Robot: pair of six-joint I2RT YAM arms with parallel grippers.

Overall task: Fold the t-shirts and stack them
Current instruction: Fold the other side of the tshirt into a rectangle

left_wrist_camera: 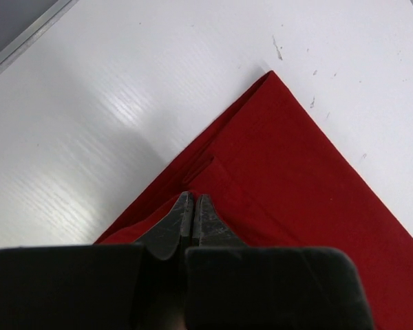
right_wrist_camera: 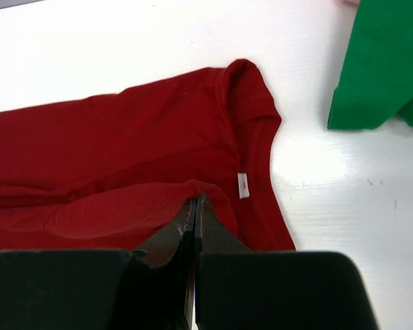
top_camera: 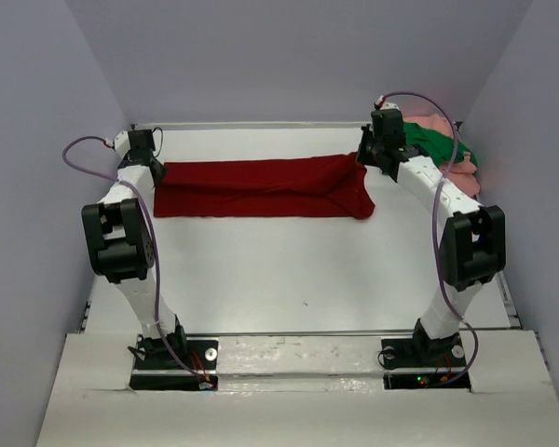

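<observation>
At about ten o'clock on the white bench (top_camera: 289,270), the left hand (top_camera: 149,160) sits at the left end of the dark red t-shirt (top_camera: 261,186). In its wrist view the left hand (left_wrist_camera: 194,199) has its jaws closed to the tips and nipping a raised fold of the dark red t-shirt (left_wrist_camera: 289,172), whose pointed corner reaches away toward one o'clock. The shirt itself lies flat as a long folded band across the far half of the bench, running from ten o'clock to about one o'clock, with a diagonal crease near its right end. There the right hand (top_camera: 368,158) meets it. In its own wrist view the right hand (right_wrist_camera: 194,201) is likewise pressed shut, pinching the edge of a folded-over flap of the dark red t-shirt (right_wrist_camera: 124,137), just below the collar (right_wrist_camera: 251,103) and beside a small white label (right_wrist_camera: 242,185). Farther right, at two o'clock in the bench's corner, the green t-shirt (top_camera: 438,142) lies crumpled in a heap with the salmon pink t-shirt (top_camera: 464,172), partly behind the right arm. The green t-shirt (right_wrist_camera: 378,69) lies apart from the red one.
</observation>
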